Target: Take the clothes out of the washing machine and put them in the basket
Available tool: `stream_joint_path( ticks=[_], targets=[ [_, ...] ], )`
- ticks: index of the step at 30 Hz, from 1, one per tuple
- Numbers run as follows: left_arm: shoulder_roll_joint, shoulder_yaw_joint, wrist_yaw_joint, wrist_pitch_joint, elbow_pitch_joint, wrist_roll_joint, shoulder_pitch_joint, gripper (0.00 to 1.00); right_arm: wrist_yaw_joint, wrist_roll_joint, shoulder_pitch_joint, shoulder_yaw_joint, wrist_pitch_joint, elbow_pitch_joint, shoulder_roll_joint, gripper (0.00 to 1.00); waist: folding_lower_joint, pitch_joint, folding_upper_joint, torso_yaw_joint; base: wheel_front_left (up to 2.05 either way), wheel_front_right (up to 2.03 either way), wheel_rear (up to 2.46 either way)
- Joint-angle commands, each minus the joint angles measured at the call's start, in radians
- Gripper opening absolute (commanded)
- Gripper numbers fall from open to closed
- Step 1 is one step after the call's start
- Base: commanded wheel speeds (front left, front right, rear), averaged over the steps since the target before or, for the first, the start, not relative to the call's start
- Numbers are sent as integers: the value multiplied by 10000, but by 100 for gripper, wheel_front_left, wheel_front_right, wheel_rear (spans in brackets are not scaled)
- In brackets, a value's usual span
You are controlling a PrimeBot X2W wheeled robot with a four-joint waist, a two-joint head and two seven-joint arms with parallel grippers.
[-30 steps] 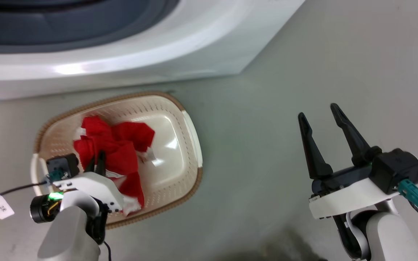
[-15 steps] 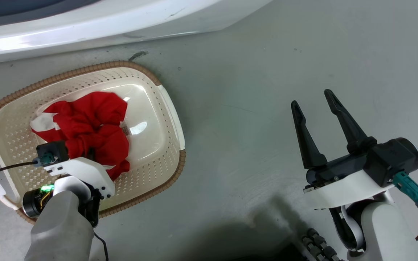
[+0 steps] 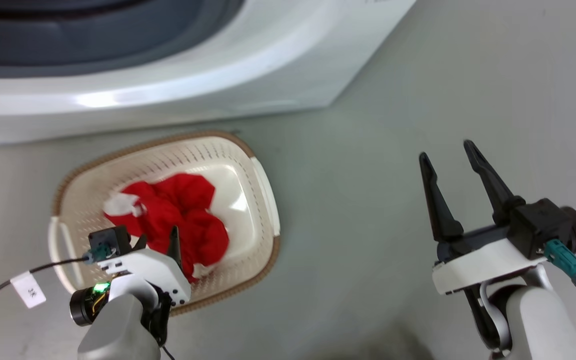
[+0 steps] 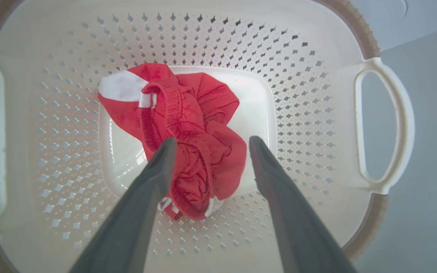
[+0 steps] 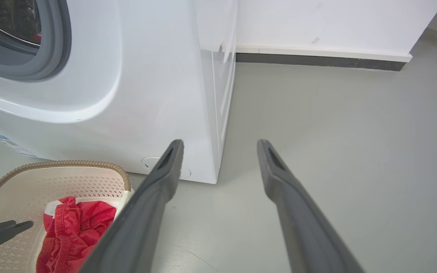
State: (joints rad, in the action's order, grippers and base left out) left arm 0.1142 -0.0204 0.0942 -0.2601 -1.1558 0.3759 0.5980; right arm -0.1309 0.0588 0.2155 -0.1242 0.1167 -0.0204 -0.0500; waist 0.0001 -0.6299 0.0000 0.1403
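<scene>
Fingers of the left gripper (image 4: 211, 141) hang spread and empty above the clothes (image 4: 194, 113), bunched on the bottom of the basket (image 4: 305, 87). Right gripper (image 3: 445, 151), likewise parted, holds nothing over grey floor (image 3: 358, 200); beyond the basket stands the washing machine (image 3: 248, 75).

Saw a smooth, pale grey floor (image 3: 393, 125), faintly scuffed. Found the washer (image 3: 193, 85) standing on it at the far side, with the basket (image 3: 178, 137) set on it just before the washer's front. Noted a dark skirting (image 5: 317, 60) where floor met white wall (image 5: 317, 22).
</scene>
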Motion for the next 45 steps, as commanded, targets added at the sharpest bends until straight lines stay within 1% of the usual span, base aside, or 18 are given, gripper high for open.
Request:
stream_joint_path(
  ticks=[1,3,4,8,9,13,21,25,29,34,45],
  targets=[
    [-80,60,-29,-65,469,-110,-456,100,5,-77,-230,123,-85,-10,-7,100,-1,1138,0,-571,0,0,0],
    [-184,118,-69,-57,1116,-249,-967,100,3,-110,-454,275,-188,-60,-7,100,-1,1578,0,-726,0,0,0],
    [-184,118,-69,-57,1116,-249,-967,100,3,-110,-454,275,-188,-60,-7,100,-1,1578,0,-726,0,0,0],
    [-347,184,-80,-60,2501,-605,-1842,100,5,-169,-865,549,-400,-186,-5,100,-1,2339,0,-1035,0,0,0],
    [-470,236,-96,-51,3499,-868,-2441,100,5,-202,-1159,697,-550,-366,-5,100,-1,2765,0,-1230,0,0,0],
    [-556,331,-23,-53,4801,-1092,-2955,100,3,-246,-1438,821,-685,-580,-5,100,-1,3236,0,-1394,0,0,0],
    [-628,239,56,-52,7195,-1516,-3394,100,3,-260,-1774,1051,-954,-945,-5,100,-1,3946,0,-1623,0,0,0],
    [-639,28,59,-53,7985,-1692,-3093,100,3,-258,-1838,1146,-1047,-1107,-5,100,-1,4054,0,-1713,0,0,0],
    [-640,-250,98,-53,7998,-1754,-2552,100,3,-172,-1974,1269,-1127,-1299,-4,100,-1,4059,0,-1806,0,0,0],
    [-492,-552,182,37,7095,-1790,-1300,100,5,-121,-1923,1188,-1179,-1467,-4,100,-1,3755,0,-1718,0,0,0],
    [185,-815,335,690,4578,-1426,2173,100,3,-142,-1505,1006,-1079,-1655,-4,100,-1,2017,0,-1382,0,0,0]
  ],
)
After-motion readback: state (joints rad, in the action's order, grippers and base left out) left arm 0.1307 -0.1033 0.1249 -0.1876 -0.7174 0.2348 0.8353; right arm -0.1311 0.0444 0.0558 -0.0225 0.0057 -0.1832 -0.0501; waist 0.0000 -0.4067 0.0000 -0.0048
